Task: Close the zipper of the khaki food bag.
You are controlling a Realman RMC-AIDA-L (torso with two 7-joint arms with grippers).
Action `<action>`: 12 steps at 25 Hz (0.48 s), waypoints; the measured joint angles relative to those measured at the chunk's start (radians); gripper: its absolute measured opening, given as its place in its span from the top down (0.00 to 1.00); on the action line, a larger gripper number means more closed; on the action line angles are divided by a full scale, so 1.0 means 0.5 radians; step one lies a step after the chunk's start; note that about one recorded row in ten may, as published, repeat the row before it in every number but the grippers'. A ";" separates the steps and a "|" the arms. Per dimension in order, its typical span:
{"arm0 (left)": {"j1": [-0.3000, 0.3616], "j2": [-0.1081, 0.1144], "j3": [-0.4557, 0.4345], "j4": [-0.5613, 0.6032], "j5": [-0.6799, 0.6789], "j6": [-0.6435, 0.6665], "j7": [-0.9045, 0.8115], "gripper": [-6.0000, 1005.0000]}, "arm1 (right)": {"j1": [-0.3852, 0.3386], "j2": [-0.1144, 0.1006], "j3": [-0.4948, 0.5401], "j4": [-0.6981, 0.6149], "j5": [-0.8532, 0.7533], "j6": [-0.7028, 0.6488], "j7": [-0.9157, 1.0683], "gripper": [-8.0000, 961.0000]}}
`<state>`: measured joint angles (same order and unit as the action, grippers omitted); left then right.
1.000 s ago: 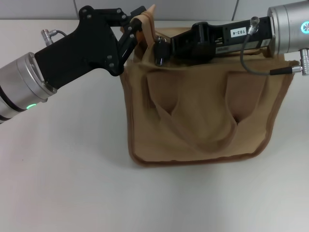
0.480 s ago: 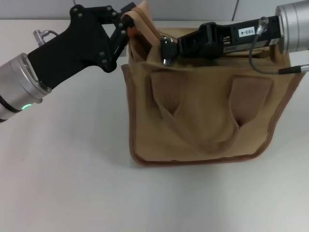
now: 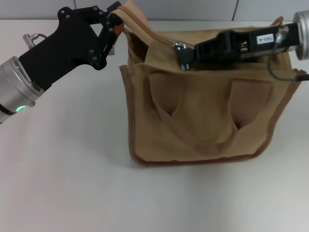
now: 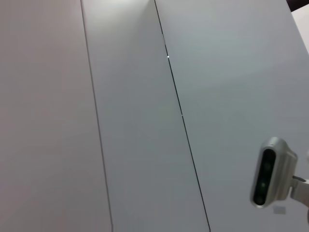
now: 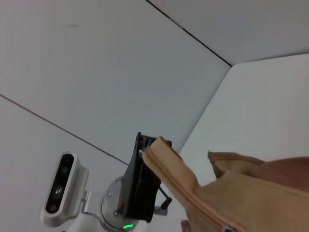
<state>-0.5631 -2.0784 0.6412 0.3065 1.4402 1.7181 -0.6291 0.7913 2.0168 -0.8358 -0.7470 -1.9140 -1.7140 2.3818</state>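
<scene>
On the white table (image 3: 72, 183), right of centre, the khaki food bag (image 3: 203, 121) stands upright, its long axis running left to right; the zipper (image 3: 161, 38) follows the top edge, its slider (image 3: 182, 54) left of mid-span; the right gripper (image 3: 186, 55), reaching in level from the right, pinches the slider; the left gripper (image 3: 116, 21), angled up from the near left, is clamped on the bag's raised far-left corner.

A plain white surface (image 3: 72, 183) meets grey wall panels (image 4: 135, 121), with a small silver camera (image 4: 270, 171) mounted on the robot's arm.
</scene>
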 joint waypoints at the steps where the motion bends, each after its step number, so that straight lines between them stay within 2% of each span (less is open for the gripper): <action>1: 0.003 0.001 0.000 -0.002 -0.005 -0.007 0.001 0.92 | 0.000 0.000 0.000 0.000 0.000 0.000 0.000 0.97; 6: 0.021 0.005 0.000 -0.009 -0.041 -0.038 0.001 0.92 | -0.077 -0.040 0.036 -0.011 0.009 -0.066 -0.079 0.97; 12: 0.023 0.006 -0.002 -0.009 -0.050 -0.071 -0.003 0.92 | -0.167 -0.065 0.137 -0.100 0.010 -0.176 -0.136 0.97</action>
<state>-0.5516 -2.0754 0.6401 0.3020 1.4151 1.6825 -0.6306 0.7077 1.9841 -0.7672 -0.7972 -1.9091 -1.8020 2.3138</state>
